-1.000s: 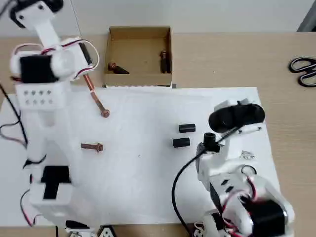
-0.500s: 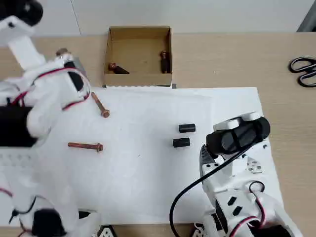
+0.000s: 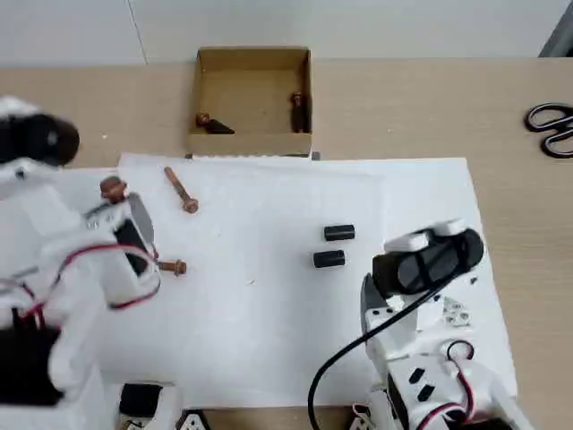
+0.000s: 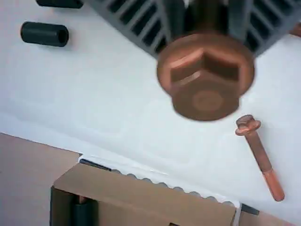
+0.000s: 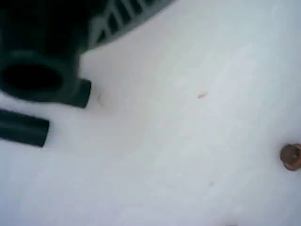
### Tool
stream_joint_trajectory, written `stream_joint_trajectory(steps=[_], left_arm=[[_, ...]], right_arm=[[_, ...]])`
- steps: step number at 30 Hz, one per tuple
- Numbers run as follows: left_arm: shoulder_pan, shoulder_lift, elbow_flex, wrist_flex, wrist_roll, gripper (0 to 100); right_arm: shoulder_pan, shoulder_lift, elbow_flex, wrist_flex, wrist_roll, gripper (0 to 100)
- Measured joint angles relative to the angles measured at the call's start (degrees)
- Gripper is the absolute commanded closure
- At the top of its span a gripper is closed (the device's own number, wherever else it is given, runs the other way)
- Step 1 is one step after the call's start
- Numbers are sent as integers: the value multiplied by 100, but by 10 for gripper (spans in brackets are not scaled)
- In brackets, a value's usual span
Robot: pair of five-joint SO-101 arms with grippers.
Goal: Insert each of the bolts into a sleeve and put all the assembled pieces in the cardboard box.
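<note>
Left gripper [image 4: 197, 19]: closed on the held bolt [image 4: 205, 75]; it stands over the left edge of the white sheet [image 3: 269, 340], and the hexagonal head of the bolt points away from the jaws.
Right gripper [image 3: 370, 288]: closed on the held sleeve [image 5: 33, 77], over the right part of the sheet; the open end of the sleeve faces the wrist camera.
Loose bolt [image 3: 180, 190]: lies flat on the sheet near its far left corner, at a slant, just in front of the cardboard box [image 3: 253, 143].
Second bolt [image 3: 172, 267]: lies on the sheet close to its left edge; the left arm covers most of the shaft.
Far sleeve [image 3: 338, 233] and near sleeve [image 3: 329, 259]: lie on the sheet one beside the other, right of its middle, apart from each other and close to the right gripper.
Cardboard box: stands on the desk, touching the far edge of the sheet. Inside are two assembled pieces, one at the left wall [image 3: 213, 124] and one at the right wall [image 3: 299, 111].
Scissors [image 3: 551, 128]: on the bare desk at its right edge, well apart from the sheet.
</note>
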Motion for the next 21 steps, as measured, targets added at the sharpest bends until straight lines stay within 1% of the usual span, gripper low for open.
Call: stream_joint_trajectory(steps=[9,10,13,17,21], left_arm=[[0,-2444,3174,-2004,70,995],[0,-2716,3490,-2233,158,995],[35,-3473,4255,-2840,457,995],[510,-4369,5099,-3305,589,995],[1327,-5037,5609,-3525,589,995]], right_arm=[[0,-791,976,-571,0,996],[-44,-870,1090,-615,0,996],[-510,-1055,1424,-712,0,996],[-1336,-1327,1960,-721,0,996],[-1749,-1310,2242,-1108,0,996]])
